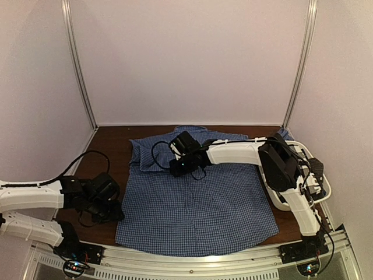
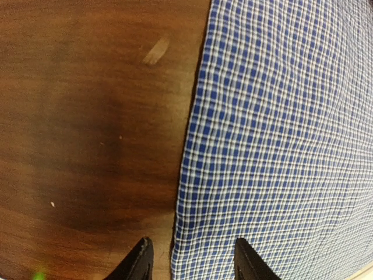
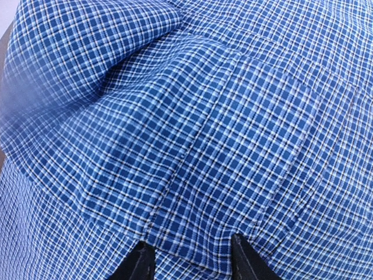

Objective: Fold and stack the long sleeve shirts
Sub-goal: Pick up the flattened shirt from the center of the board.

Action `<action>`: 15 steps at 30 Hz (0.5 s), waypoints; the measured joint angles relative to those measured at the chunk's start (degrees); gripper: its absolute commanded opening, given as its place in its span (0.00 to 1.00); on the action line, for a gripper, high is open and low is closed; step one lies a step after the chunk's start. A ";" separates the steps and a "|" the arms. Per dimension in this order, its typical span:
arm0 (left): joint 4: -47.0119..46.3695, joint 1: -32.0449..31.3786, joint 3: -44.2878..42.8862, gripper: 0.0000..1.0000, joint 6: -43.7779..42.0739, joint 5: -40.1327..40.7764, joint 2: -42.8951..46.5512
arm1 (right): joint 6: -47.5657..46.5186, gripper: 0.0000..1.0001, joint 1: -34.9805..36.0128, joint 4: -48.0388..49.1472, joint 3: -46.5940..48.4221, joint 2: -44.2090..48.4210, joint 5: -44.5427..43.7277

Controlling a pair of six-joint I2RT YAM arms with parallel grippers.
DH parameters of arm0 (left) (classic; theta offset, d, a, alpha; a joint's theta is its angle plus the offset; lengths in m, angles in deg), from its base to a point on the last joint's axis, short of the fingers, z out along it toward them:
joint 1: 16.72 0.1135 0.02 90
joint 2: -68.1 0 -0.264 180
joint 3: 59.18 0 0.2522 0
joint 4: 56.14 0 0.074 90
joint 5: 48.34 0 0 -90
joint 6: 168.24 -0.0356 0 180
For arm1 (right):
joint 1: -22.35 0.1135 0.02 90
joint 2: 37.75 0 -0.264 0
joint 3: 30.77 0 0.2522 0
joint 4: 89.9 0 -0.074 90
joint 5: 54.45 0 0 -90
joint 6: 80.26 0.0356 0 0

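Closest to me, the left end effector (image 2: 189, 256) hung low at the blue shirt's (image 1: 198, 204) left edge, close to the hem. Its fingers were partly apart, one over bare table (image 1: 111, 146) and one over the check cloth. The edge ran between them and nothing was pinched.

The shirt lay spread flat across the middle of the table, hem toward the arms and collar (image 1: 192, 129) at the far end. Its near half looked smooth, with barely a wrinkle.

Farther up the shirt, the right arm reached across from the shirt's right side. The right end effector (image 3: 189, 259) sat just above the doubled-over sleeve (image 1: 148, 154) at the shirt's far-left shoulder. Its fingers were also about half apart, and the cloth under them was humped in soft ridges. As far as I could see, it had no hold of anything.

The step looked to me like taking hold of the left side to fold it inward. To do that well, I thought, each end effector should come down until one finger slid under the cloth, then close on a single layer. The two should lift together and carry the side over at the same pace, so the fold line stayed straight. Dragging would bunch the smooth body. A white tub (image 1: 325, 188) sat off the shirt's right side, beneath the right arm.
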 measured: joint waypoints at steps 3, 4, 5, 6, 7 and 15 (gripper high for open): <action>0.35 -2.12 0.66 0.50 2.82 0.35 -0.02 | -0.20 0.33 0.46 -0.39 0.20 -0.24 -0.87; 0.44 -2.58 0.79 0.50 3.56 0.37 -0.04 | -0.44 0.30 0.59 -0.48 0.22 -0.31 -1.05; 0.39 -3.08 1.03 0.49 4.35 0.37 -0.11 | -0.37 0.28 0.70 -0.63 0.24 -0.37 -1.29; 0.42 -3.45 1.22 0.49 4.96 0.37 -0.28 | -0.35 0.26 0.81 -0.87 0.31 -0.48 -1.53; 0.42 -3.78 1.42 0.48 5.46 0.35 -0.44 | -0.39 0.24 0.85 -1.18 0.39 -0.50 -1.86; -0.22 -7.17 3.10 0.33 8.24 -0.96 -1.31 | -1.42 0.11 0.94 -3.08 4.55 -0.70 -3.54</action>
